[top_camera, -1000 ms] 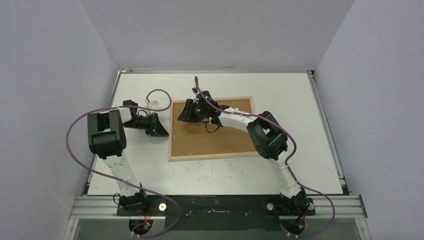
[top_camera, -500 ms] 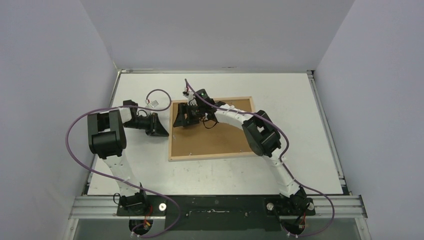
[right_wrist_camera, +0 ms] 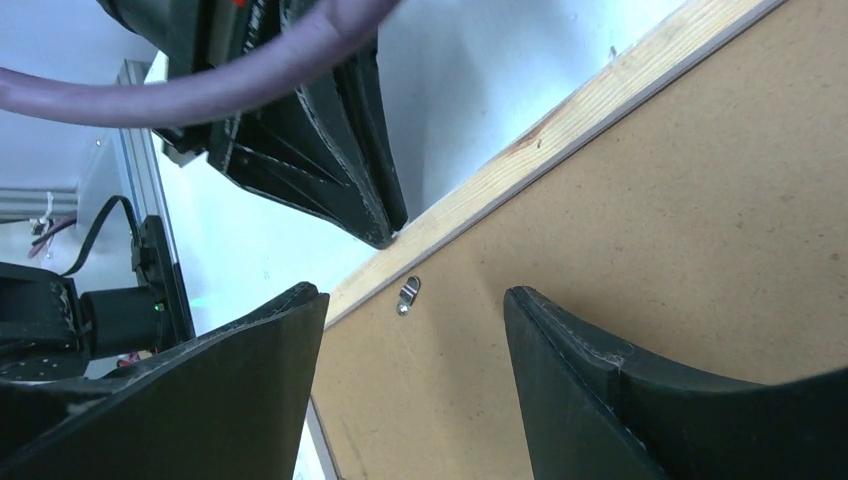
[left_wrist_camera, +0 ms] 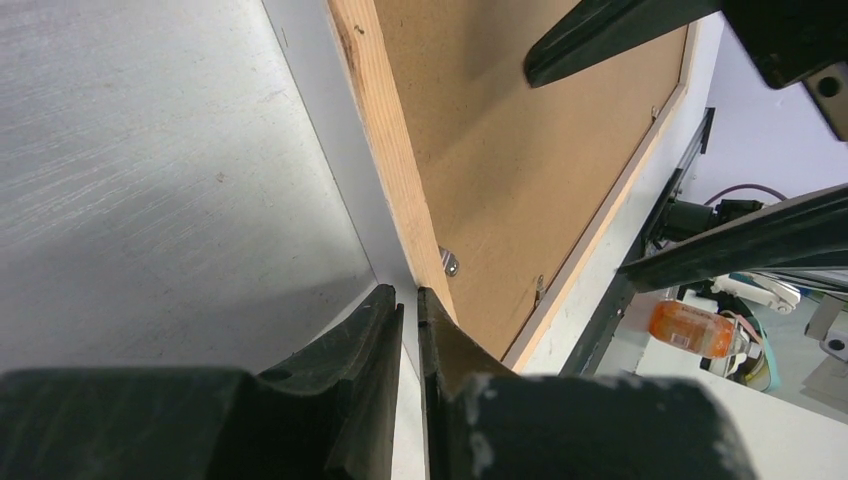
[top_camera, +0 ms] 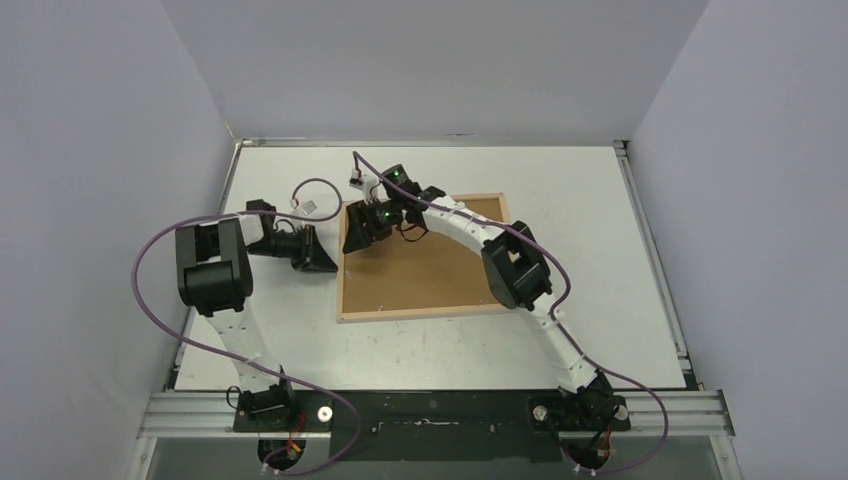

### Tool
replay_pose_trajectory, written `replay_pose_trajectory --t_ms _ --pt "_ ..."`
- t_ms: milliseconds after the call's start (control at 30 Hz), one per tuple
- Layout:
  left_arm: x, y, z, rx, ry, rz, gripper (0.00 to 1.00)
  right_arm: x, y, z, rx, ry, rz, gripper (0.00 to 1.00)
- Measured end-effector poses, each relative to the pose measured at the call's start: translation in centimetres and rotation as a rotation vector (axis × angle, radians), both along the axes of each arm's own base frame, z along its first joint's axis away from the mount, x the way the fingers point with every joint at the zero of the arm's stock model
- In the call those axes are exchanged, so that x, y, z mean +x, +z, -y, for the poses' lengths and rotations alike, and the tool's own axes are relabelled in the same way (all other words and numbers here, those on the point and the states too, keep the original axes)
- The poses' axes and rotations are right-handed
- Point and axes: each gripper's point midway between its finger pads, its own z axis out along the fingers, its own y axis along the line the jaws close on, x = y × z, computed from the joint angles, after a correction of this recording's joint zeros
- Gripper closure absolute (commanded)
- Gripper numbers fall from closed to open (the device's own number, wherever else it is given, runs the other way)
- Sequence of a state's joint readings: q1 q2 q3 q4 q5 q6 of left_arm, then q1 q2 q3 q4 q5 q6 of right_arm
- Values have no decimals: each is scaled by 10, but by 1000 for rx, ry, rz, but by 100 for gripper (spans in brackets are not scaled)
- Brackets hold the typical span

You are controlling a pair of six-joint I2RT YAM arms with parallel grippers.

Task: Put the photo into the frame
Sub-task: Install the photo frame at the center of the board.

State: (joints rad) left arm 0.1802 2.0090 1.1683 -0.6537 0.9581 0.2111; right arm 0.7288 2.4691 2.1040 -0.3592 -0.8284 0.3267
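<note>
White tabletop (top_camera: 600, 200) is filling the floor of the booth, with pale grey walls (top_camera: 430, 60) closing it in on three sides. You are looking at the frame (top_camera: 420, 312) lying flat and face down, near the table's middle. Its pale wooden bars are running around a brown backing panel (top_camera: 430, 280) that is sitting inside it. The photo is not showing in any view, since the panel is covering the whole opening.

A small metal clip (right_wrist_camera: 408, 293) is lying on the panel just beside the frame's left bar. Your right claw (right_wrist_camera: 415, 310) is hanging over the panel near its far left corner. Its two fingers are standing well apart and gripping nothing, and the clip is showing between them in the wrist view. You cannot tell whether the fingertips are touching the panel.

Your left claw (left_wrist_camera: 410, 295) is sitting low over the table just outside the left bar. Its fingers are drawn together with only a thin slit between them, and their tips are meeting the bar's outer edge close to the clip. Nothing is showing in that slit. Purple cables (top_camera: 150, 260) are looping off both arms.
</note>
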Motion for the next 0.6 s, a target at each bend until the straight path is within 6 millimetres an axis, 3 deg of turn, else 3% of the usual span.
replay_pose_trajectory --t_ms 200,600 --pt "4 2 -1 3 -1 12 89 -16 -30 -4 -42 50 -37 34" --pt "4 2 0 2 -2 10 89 -37 -27 -19 -28 102 -47 34"
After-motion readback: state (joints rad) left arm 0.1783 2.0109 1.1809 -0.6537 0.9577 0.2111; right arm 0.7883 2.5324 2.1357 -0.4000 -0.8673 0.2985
